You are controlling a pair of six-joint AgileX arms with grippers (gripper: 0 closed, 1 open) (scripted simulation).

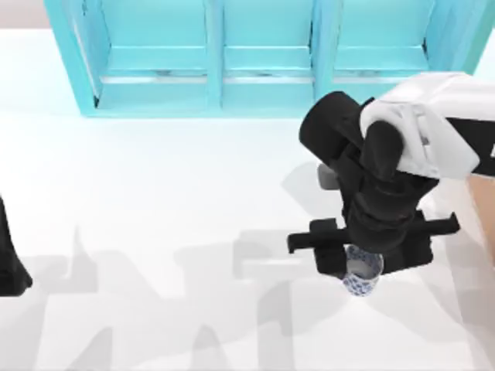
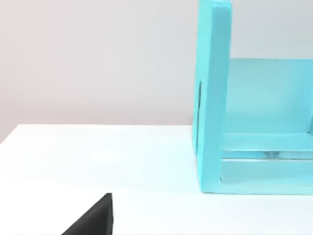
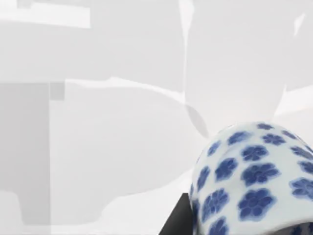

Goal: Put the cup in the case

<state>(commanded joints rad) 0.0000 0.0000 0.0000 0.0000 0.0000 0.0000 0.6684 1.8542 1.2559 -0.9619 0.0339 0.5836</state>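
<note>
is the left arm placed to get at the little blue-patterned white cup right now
Probably not. The left arm sits parked at the table's far left edge, while the small blue-patterned white cup sits at the right, directly under the right end effector, which covers it from above.

We see a white table [image 1: 155, 201] crossed by soft grey shadows toward the lower edge of the top view. Along the top edge stands a turquoise shelf unit [image 1: 263, 85] with open compartments. Behind it, in the left wrist view, rises a plain pale wall [image 2: 98, 58]
</note>
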